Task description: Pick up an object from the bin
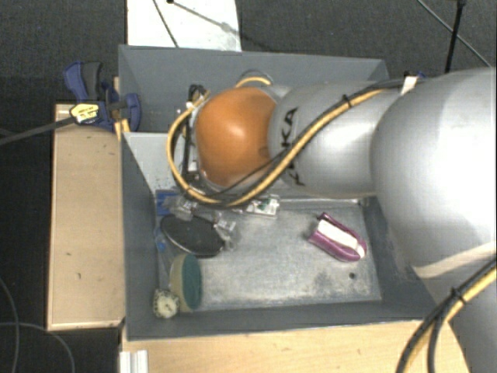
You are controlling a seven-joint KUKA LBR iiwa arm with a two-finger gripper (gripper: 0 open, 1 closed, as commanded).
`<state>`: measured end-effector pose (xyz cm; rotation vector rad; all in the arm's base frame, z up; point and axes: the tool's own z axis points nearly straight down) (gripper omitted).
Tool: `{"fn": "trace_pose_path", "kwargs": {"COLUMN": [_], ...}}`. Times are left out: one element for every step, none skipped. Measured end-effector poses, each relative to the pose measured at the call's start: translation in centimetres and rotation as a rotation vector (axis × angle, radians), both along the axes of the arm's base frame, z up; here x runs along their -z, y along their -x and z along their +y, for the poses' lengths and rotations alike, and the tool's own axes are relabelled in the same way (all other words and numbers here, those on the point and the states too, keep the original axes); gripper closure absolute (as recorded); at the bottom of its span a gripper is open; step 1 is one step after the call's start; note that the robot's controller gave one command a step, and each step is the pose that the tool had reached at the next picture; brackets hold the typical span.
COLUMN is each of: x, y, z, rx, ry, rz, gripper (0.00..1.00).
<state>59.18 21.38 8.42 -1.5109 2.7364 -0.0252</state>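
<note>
My gripper [208, 214] hangs low at the bin's left side, mostly hidden under the arm's orange cover. Right below it lies a flat black oval disc [191, 238], and the gripper's metal parts touch or nearly touch the disc's upper edge. A small blue thing [164, 202] peeks out just left of the gripper. A green round pad [187, 280] stands on edge in front of the disc, with a small whitish ball-like thing [165, 305] beside it in the front left corner.
A purple and white oblong thing [336, 238] lies on the bin floor to the right. A small clear and green piece [265, 206] sits by the back wall under the arm. The arm covers the bin's back and right side.
</note>
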Motion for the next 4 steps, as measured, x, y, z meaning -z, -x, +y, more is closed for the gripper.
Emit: {"fn": "trace_pose_path", "kwargs": {"x": [1.0,0.7,-4.8,-9.3], "y": [2.7,2.7,2.5,2.3], "z": [0.3,0.4,0.4,0.4], "rx": [-0.45,-0.444,-0.43,-0.418], "ry": [-0.005,-0.006,-0.002,-0.004], "rz": [0.01,0.011,0.015,0.016], "gripper": [0.0,1.0,1.0,1.0]}}
